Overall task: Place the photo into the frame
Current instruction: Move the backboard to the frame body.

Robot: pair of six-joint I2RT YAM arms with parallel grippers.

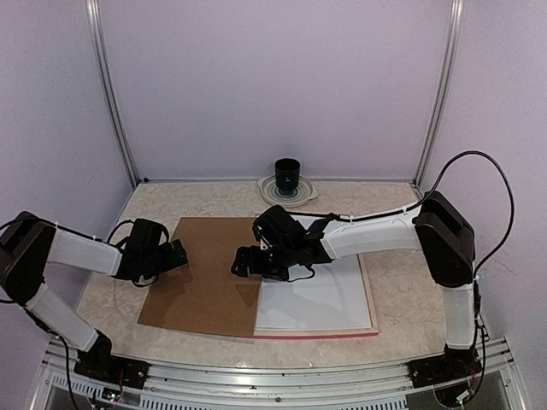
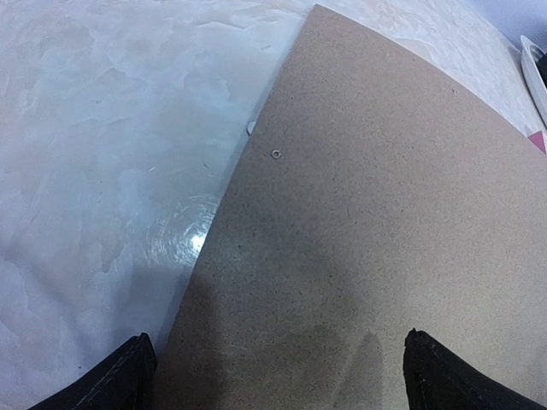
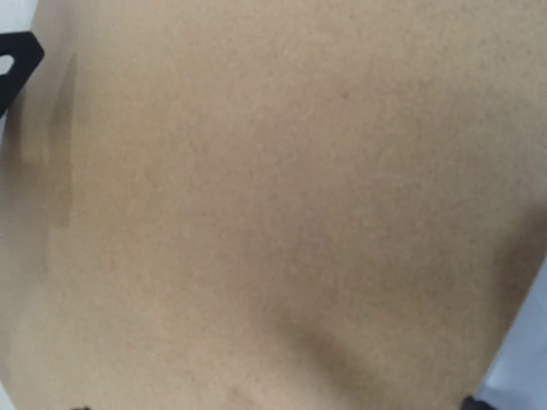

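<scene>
The frame [image 1: 342, 334] lies flat at centre right, its pink rim showing along the near and right edges. A white sheet [image 1: 320, 299] rests inside it. The photo's printed landscape shows in no view. A brown backing board [image 1: 205, 278] lies over the frame's left part and the table. My left gripper [image 1: 175, 254] hovers open over the board's left edge, its black fingers [image 2: 111, 384] spread wide above the board [image 2: 367, 222]. My right gripper [image 1: 246, 261] is low over the board's right side, jaws apart and empty. The right wrist view is filled by blurred board [image 3: 273, 196].
A dark green cup [image 1: 288, 173] stands on a pale plate [image 1: 267, 188] at the back of the marbled table [image 1: 402, 282]. The plate's rim [image 2: 534, 73] and a pink frame corner [image 2: 539, 141] show in the left wrist view. The board has a small metal eyelet [image 2: 275, 154].
</scene>
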